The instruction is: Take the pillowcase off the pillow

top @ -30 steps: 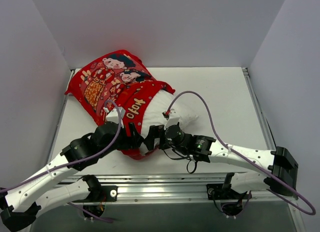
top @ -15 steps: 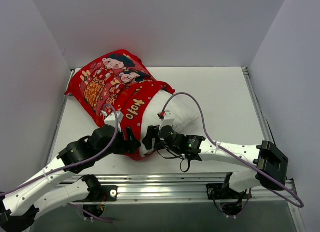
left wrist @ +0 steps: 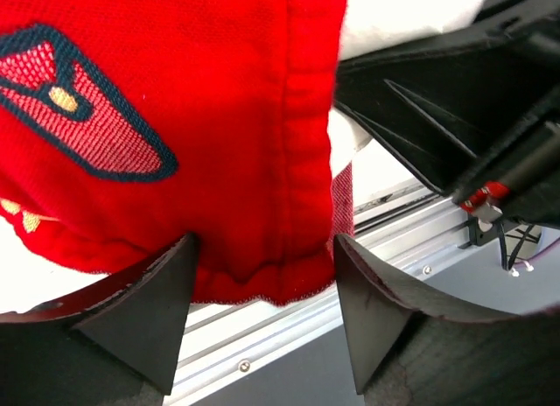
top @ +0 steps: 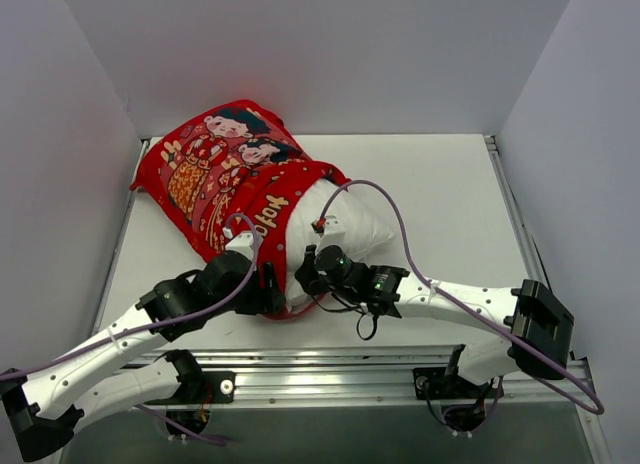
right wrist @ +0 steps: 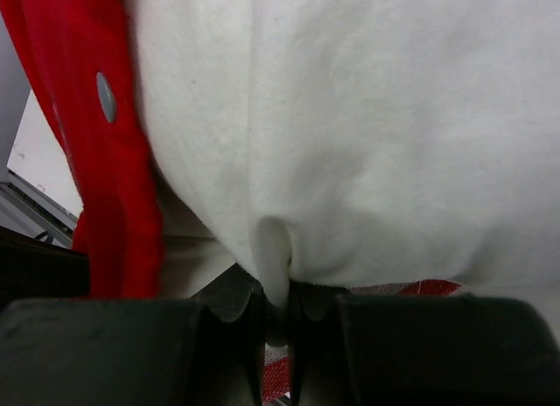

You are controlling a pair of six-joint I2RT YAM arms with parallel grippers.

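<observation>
The red pillowcase (top: 215, 174) with cartoon children covers the far left part of the white pillow (top: 345, 224), whose near right end bulges out bare. My right gripper (top: 306, 274) is at the pillow's near end. In the right wrist view, this gripper (right wrist: 276, 314) is shut on a pinched fold of the pillow (right wrist: 350, 117), with the pillowcase's edge (right wrist: 114, 161) hanging to the left. My left gripper (top: 270, 290) is at the pillowcase's near hem. In the left wrist view, its jaws (left wrist: 262, 279) stand open with the red hem (left wrist: 254, 248) bunched between the fingers.
The table (top: 450, 184) is white with grey walls on three sides. An aluminium rail (left wrist: 262, 340) runs along the near edge just under the left gripper. The right arm's black wrist (left wrist: 455, 100) sits close beside the left gripper.
The right gripper slid left along the pillow's near end and shut on a fold of it. The left gripper pushed in around the pillowcase hem and its jaws narrowed.
</observation>
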